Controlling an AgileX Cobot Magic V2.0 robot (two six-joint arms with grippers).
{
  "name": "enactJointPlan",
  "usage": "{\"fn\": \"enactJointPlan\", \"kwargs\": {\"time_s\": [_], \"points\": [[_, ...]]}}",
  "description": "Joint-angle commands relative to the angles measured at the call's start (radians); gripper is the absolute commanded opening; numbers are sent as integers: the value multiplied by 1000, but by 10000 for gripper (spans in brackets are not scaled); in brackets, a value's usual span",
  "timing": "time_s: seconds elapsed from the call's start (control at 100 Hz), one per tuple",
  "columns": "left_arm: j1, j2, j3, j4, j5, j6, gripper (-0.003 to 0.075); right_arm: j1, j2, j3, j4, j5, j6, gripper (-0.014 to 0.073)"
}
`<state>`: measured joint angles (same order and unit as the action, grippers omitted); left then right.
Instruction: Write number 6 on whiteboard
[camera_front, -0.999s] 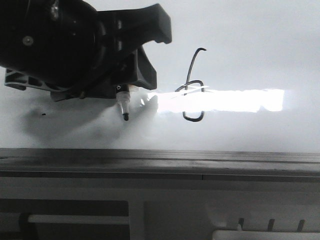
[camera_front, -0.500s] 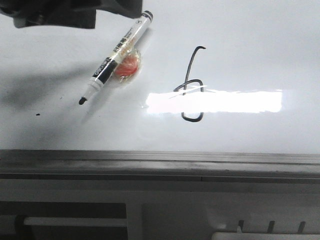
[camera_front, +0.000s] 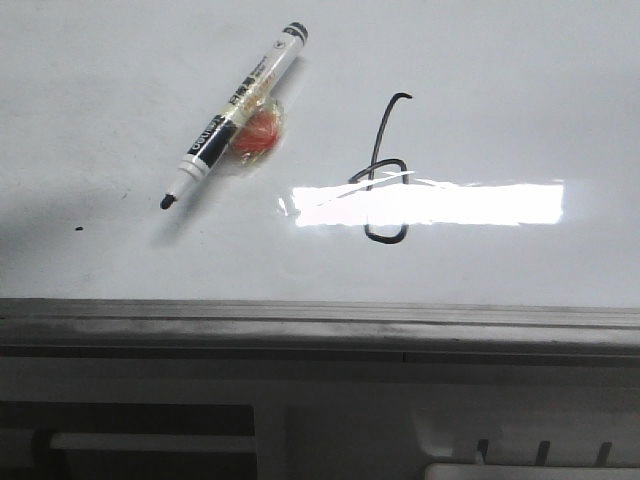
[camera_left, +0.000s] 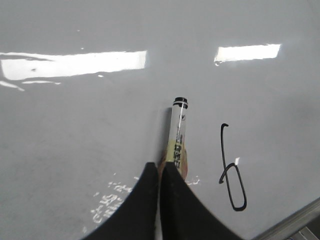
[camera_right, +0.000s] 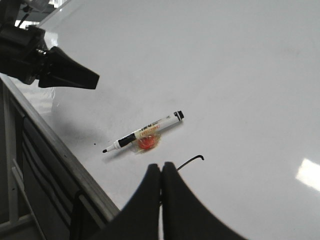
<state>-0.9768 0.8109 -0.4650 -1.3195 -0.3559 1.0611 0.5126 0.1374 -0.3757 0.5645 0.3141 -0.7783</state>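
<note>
A finished number 6 (camera_front: 385, 170) stands near the whiteboard's (camera_front: 500, 60) front rail; a marker (camera_front: 232, 115) lies loose beside it. Both the left end effector (camera_left: 160, 172) and the right end effector (camera_right: 161, 175) are pressed together, holding nothing.

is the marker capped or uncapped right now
Uncapped: the marker lies flat on the whiteboard with its bare black tip exposed, left of the number 6. No cap is visible.
</note>
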Motion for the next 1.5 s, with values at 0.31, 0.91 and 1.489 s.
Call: {"fn": "enactJointPlan", "kwargs": {"time_s": [0.31,0.91,1.489], "points": [[-4,-180,98,-85,-11,5,-19,-5,-155,7,4,-127,4,-65],[-4,-172,100,-85,-11,5,-19,-5,-155,7,4,-124,4,-65],[406,-634,480,725,-37,-436,-19,-5,-155,7,4,-124,4,-65]]}}
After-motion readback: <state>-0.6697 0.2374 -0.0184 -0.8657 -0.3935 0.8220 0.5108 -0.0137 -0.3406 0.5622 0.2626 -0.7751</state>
